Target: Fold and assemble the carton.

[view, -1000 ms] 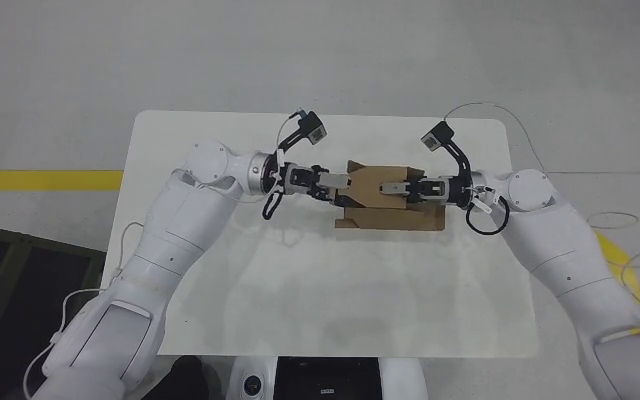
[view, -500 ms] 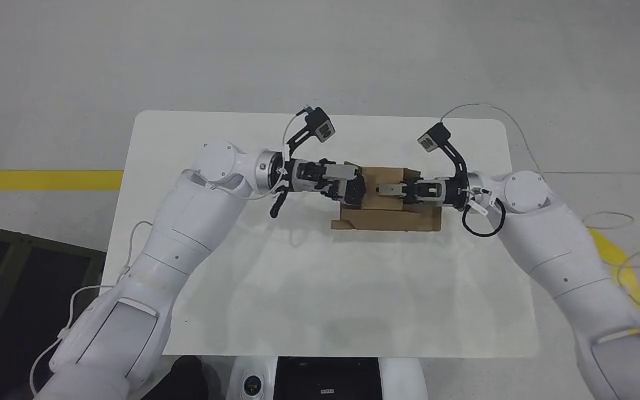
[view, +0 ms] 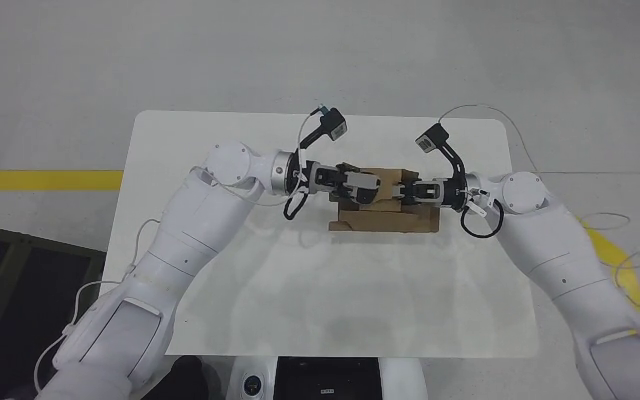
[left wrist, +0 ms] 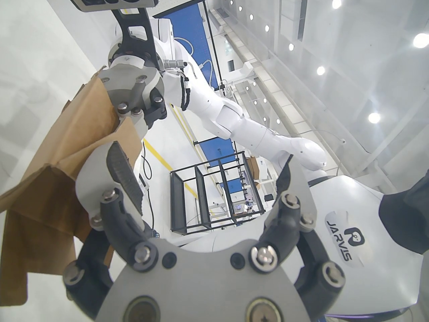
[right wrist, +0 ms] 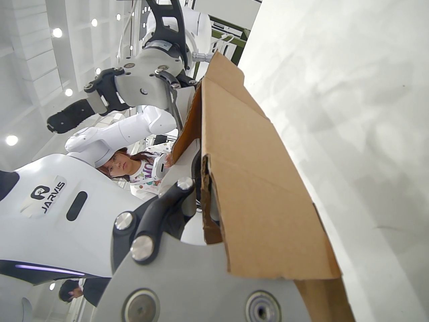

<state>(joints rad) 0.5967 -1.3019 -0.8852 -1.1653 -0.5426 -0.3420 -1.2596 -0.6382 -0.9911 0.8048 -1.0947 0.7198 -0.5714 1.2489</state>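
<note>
One carton [view: 385,215] | left fingers [left wrist: 124,175] spread, one pad touching it | right fingers [left wrist: 140,125] pinching its edge

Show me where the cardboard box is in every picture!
Top view: the carton is mid-table, between the left gripper and the right gripper.
Left wrist view: the carton is against one finger of the left gripper.
Right wrist view: the carton reaches out from the right gripper.
Shared landmark: the white table beneath it.
</note>
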